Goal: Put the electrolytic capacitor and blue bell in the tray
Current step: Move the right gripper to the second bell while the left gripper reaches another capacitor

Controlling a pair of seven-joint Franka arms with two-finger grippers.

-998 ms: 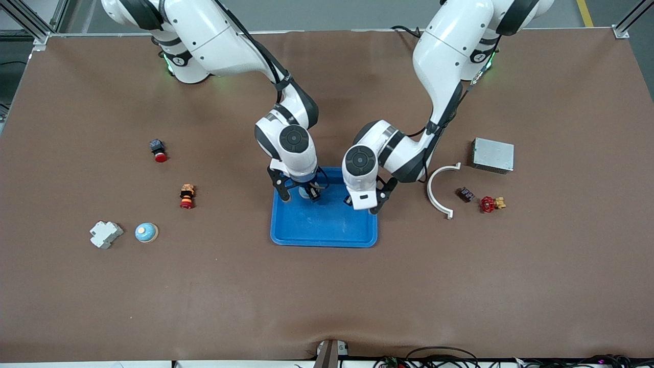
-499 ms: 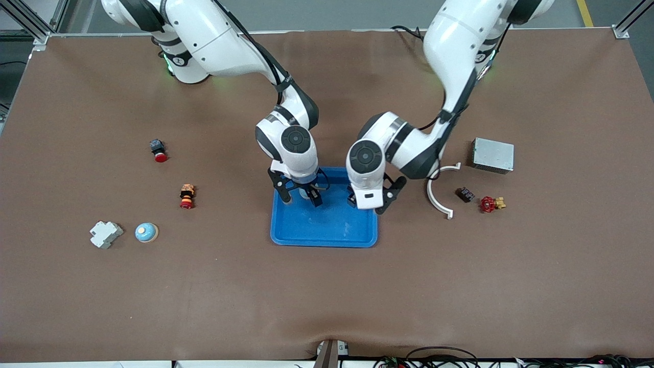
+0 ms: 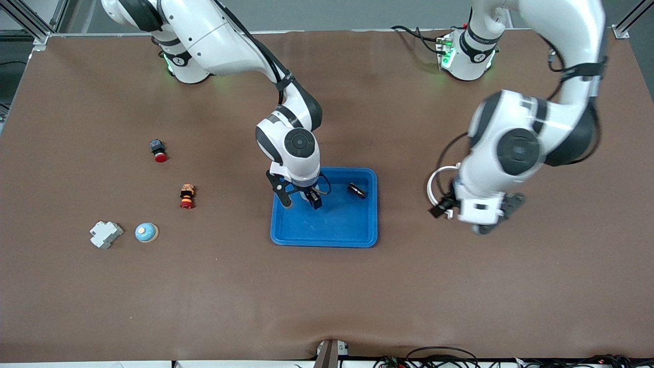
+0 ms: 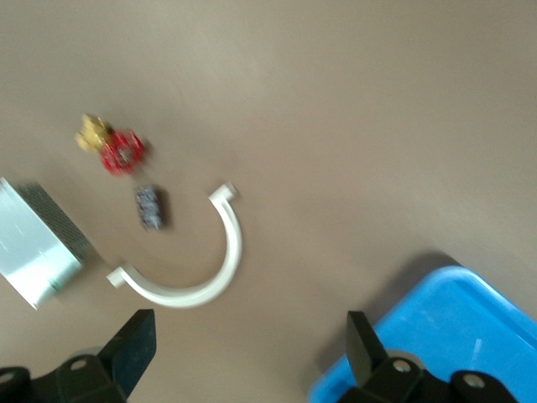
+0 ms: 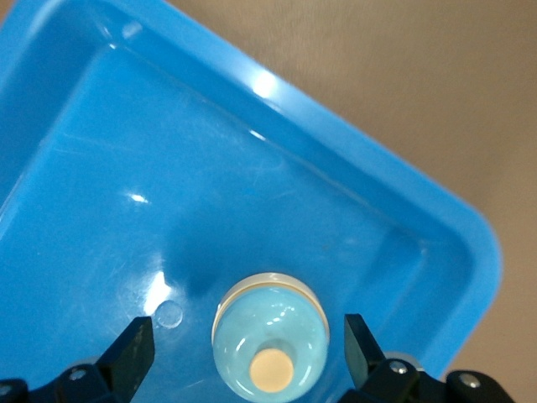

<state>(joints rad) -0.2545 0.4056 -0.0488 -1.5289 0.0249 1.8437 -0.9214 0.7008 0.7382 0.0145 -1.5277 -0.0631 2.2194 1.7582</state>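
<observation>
The bright-blue tray (image 3: pixel 327 232) sits mid-table. A small black electrolytic capacitor (image 3: pixel 356 190) lies in it, by the rim toward the left arm's end. The pale-blue bell (image 5: pixel 270 336) with a tan button stands on the tray floor (image 5: pixel 126 168). My right gripper (image 3: pixel 300 199) (image 5: pixel 247 353) hangs low over it, open, with a finger on each side and a gap to the bell. In the front view the bell in the tray is hidden under that hand. My left gripper (image 3: pixel 477 220) (image 4: pixel 249 357) is open and empty, up over bare table between the tray corner (image 4: pixel 445 336) and a white arc.
Another pale-blue bell (image 3: pixel 146 232) sits on the table toward the right arm's end, beside a grey-white block (image 3: pixel 106 233), an orange-red part (image 3: pixel 187 197) and a red-button switch (image 3: pixel 158 151). Under the left arm lie a white arc (image 4: pixel 201 260), dark part (image 4: pixel 151 206), red valve (image 4: pixel 117 151) and metal box (image 4: pixel 38 243).
Both grippers opened. The left one left the capacitor in the tray, rose and swung away toward its end of the table. The right one stays over the bell.
</observation>
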